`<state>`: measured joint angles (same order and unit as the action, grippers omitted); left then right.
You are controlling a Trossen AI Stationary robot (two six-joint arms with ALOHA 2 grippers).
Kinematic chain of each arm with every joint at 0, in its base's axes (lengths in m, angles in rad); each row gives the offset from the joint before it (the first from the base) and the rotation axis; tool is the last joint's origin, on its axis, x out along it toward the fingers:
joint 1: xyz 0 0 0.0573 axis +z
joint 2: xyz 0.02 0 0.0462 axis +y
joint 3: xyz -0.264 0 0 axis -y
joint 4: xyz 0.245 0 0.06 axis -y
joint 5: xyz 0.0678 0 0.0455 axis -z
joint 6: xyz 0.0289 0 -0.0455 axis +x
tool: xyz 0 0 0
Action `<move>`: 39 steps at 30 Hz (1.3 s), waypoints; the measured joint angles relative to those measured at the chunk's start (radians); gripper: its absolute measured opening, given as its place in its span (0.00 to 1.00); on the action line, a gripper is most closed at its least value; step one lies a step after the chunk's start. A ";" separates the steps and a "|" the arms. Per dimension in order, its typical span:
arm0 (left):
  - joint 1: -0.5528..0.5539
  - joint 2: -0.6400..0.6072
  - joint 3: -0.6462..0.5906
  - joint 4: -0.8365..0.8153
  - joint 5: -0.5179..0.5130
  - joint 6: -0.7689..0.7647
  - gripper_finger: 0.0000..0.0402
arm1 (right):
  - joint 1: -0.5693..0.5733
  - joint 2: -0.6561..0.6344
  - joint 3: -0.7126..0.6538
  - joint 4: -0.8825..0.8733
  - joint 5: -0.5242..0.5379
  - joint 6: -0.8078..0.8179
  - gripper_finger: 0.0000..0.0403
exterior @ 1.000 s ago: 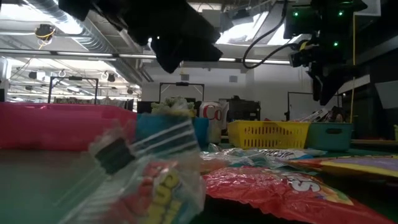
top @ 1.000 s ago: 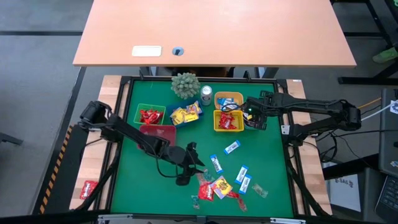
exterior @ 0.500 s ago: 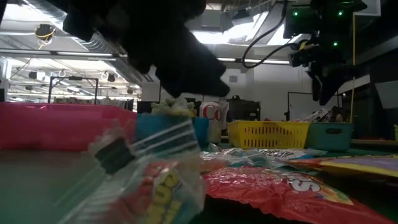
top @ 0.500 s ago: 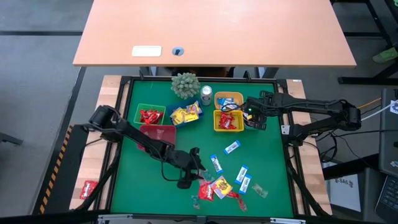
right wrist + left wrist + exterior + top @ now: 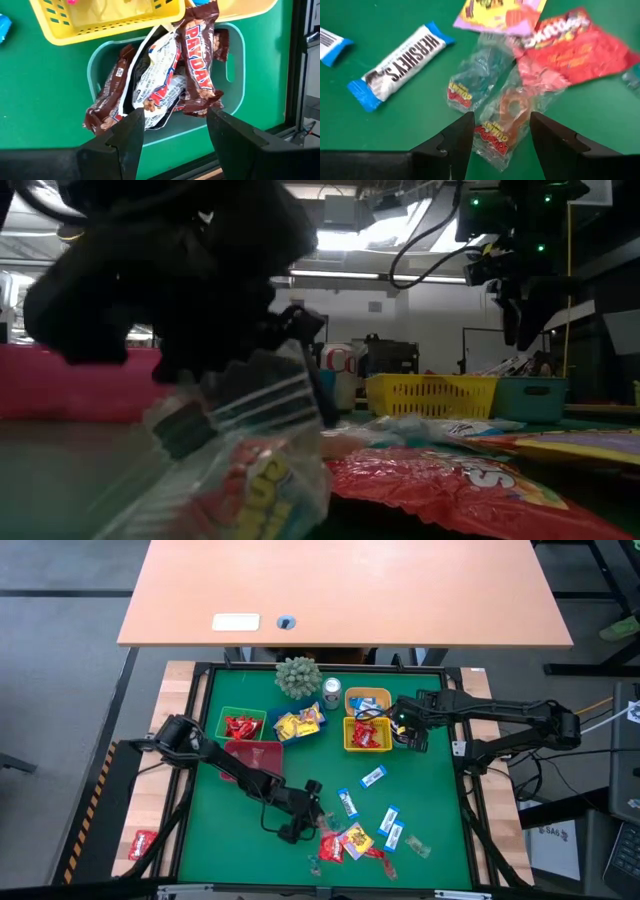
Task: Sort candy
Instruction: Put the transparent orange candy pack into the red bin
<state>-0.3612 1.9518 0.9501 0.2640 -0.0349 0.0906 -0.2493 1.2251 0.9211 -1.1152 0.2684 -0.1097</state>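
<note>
Loose candy lies at the near right of the green mat: a heap [image 5: 348,840] of red, yellow and clear packets and blue-and-white Hershey's bars [image 5: 347,802]. My left gripper [image 5: 318,826] is low over the heap's left edge, slanting down, open. In the left wrist view a clear gummy-ring packet [image 5: 506,107] lies on the mat between and ahead of my left gripper's [image 5: 500,118] fingers, and I see no touch. My right gripper [image 5: 175,113] hangs open over a teal bin [image 5: 235,65] of brown Payday bars [image 5: 199,60], at the right of the bin row [image 5: 410,732].
Bins stand in a far row: green [image 5: 241,724], blue [image 5: 300,724], two yellow [image 5: 367,734], with a pink one [image 5: 253,755] nearer. A plant [image 5: 298,677] and a silver can [image 5: 331,692] are behind them. One red packet [image 5: 142,843] lies outside the mat's left rim.
My left gripper has come down toward the candy heap and rolled about its own axis; in the low view its dark bulk has dropped from the top of the picture to just behind the clear packet. The candy has not moved.
</note>
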 joint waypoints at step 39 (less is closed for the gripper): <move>0.002 -0.148 -0.003 -0.109 -0.063 -0.088 0.17 | 0.001 0.000 0.041 -0.037 -0.002 0.000 0.53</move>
<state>-0.3593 1.8040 0.9472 0.1549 -0.0984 0.0031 -0.2481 1.2255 0.9622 -1.1524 0.2661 -0.1097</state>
